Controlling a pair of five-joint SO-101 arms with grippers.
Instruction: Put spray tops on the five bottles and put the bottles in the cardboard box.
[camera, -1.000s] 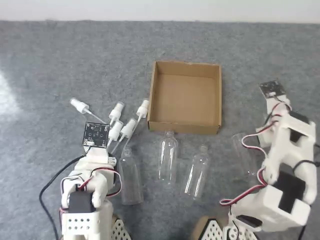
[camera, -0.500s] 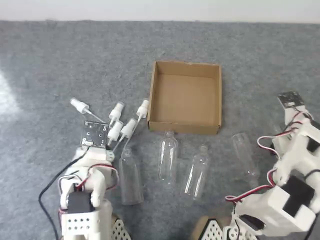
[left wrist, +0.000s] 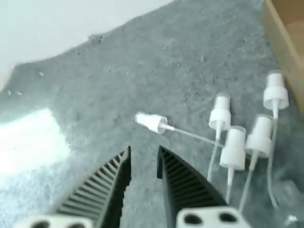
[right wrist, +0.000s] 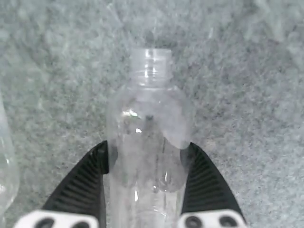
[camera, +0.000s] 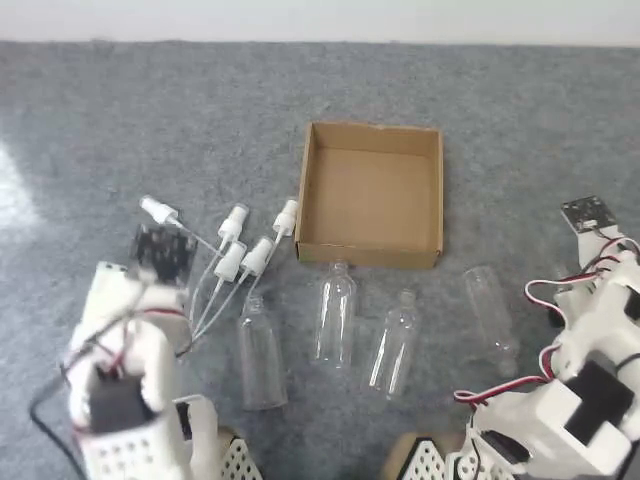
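Task barely begun, imo: the cardboard box (camera: 367, 256) is empty and no bottle has a top on, so all 5 cappings + all 5 loadings are left. The 5 spray tops (camera: 256, 255) lie loose on the grey carpet (camera: 150, 120) at abt 8 o'clock of the box, dip tubes trailing toward 7. Four clear bottles (camera: 335, 312) lie uncapped in a rough row at 6 o'clock of the box, the outermost one (camera: 490, 310) nearer 4–5 o'clock. The right gripper (right wrist: 146, 149) has its jaws spread to bottle width & set vs both sides of a fifth bottle (right wrist: 149, 118), whose open neck points away from the wrist. It looks like a grip, tho I can't tell if the bottle is off the carpet. The left gripper (left wrist: 143, 151) is only a crack open w/ nothing in it. Its tips aim at the lone spray top (left wrist: 152, 122), which lies apart from the other four; near it, not touching. Vs 1 s ago: the left arm (camera: 120, 350) has swung out toward 9 o'clock, so its wrist sits beside the tops' tubes, not over them. The right arm (camera: 590, 340) has pulled toward 3–4 o'clock, off the outermost row bottle, which now shows whole. Box, tops & row bottles haven't moved.
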